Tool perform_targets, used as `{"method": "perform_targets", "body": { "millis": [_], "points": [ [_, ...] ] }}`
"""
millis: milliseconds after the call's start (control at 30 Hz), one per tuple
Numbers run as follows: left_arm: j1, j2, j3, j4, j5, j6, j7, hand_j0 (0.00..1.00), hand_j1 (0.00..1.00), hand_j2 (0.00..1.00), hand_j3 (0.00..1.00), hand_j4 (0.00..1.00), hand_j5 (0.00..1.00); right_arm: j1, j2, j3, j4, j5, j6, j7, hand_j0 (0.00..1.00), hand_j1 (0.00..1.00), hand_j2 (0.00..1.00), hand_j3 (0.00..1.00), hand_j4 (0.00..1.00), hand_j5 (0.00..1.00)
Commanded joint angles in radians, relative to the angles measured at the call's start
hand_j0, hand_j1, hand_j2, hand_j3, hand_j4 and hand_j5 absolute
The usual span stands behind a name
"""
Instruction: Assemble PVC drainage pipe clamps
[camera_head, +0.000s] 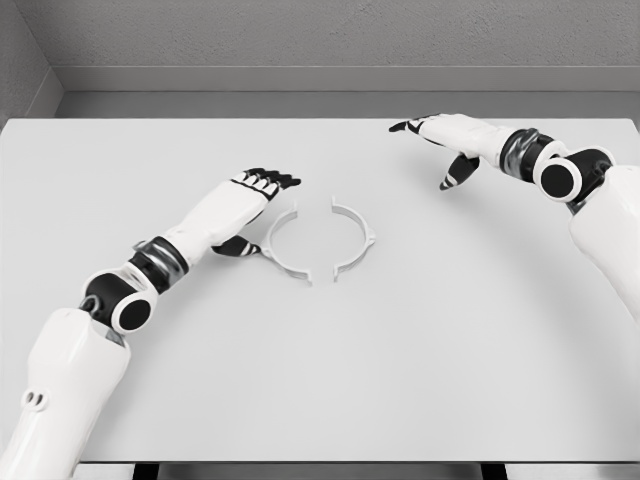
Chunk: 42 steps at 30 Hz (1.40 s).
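- The white surface (420, 380) filled most of the head view; its far edge ran along a grey wall, its near edge showed at the bottom of the picture, and its left and right edges ran out of the frame.
- Two white half-ring clamp pieces lay flat near the middle of the surface, their open sides facing each other so that together they outlined a circle.
- The left clamp half (288, 246) and the right clamp half (357, 240) stood apart, with a narrow gap between their ends at both the far and the near side of the circle; each end carried a small outward tab.
- The left hand (262, 186) rested just left of the left clamp half, fingers loosely extended toward the far side and thumb down near the half's outer curve; it gripped nothing, and whether the thumb touched the plastic could not be told.
- The right hand (440, 150) hovered well apart from the clamp, toward the far right of the surface, fingers spread and slack, thumb hanging down, holding nothing.
- Bare surface lay open on all sides of the ring: a wide band toward the near edge, and free room between the right clamp half and the right hand.
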Motion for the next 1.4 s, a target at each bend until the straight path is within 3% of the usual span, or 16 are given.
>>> {"method": "perform_targets", "body": {
  "millis": [0,1367],
  "points": [
    [0.0,-0.004,-0.001,0.002,0.004,0.001,0.001,1.0,1.0,1.0,1.0,1.0,1.0,0.0,0.0,-0.002,0.0,-0.003,0.001,0.0,1.0,1.0,1.0,1.0,1.0,1.0],
    [-0.044,-0.061,-0.044,0.028,-0.012,0.004,-0.002,1.0,1.0,1.0,1.0,1.0,1.0,0.003,0.001,-0.002,0.001,-0.003,0.001,-0.004,1.0,1.0,1.0,1.0,1.0,1.0]
  ]
}}
